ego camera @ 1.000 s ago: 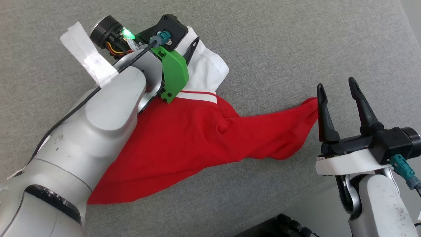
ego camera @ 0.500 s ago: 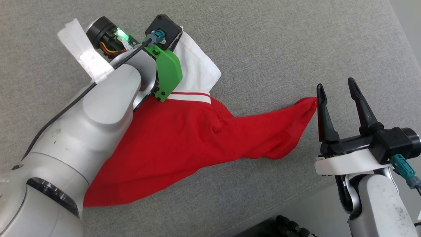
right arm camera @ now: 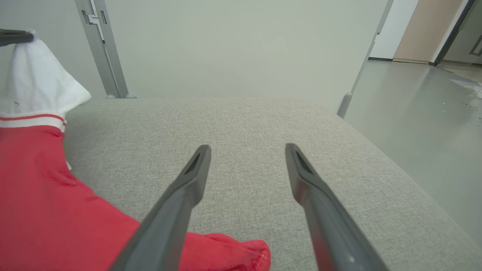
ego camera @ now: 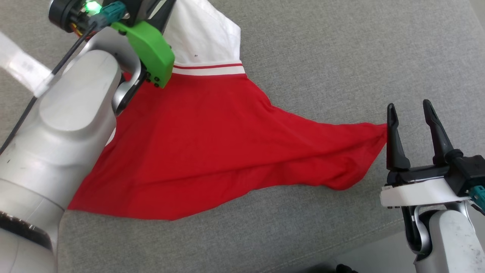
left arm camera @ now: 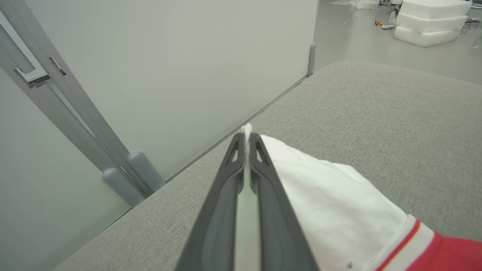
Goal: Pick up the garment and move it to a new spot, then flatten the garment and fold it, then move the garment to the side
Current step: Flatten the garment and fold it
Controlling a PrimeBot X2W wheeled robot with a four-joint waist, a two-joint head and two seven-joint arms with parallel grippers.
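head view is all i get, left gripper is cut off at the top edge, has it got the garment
Observer: yes, the left wrist view shows the left gripper shut on the garment's white edge, a sliver poking past its tips.
Operator: is that end off the cushion
Observer: in the right wrist view the white end hangs raised above the grey cushion.
Operator: what's behind the cushion
Observer: a pale wall panel with a grey post, right at its far edge.

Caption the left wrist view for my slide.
Left gripper shut on the garment, at its white end, over a grey cushion.
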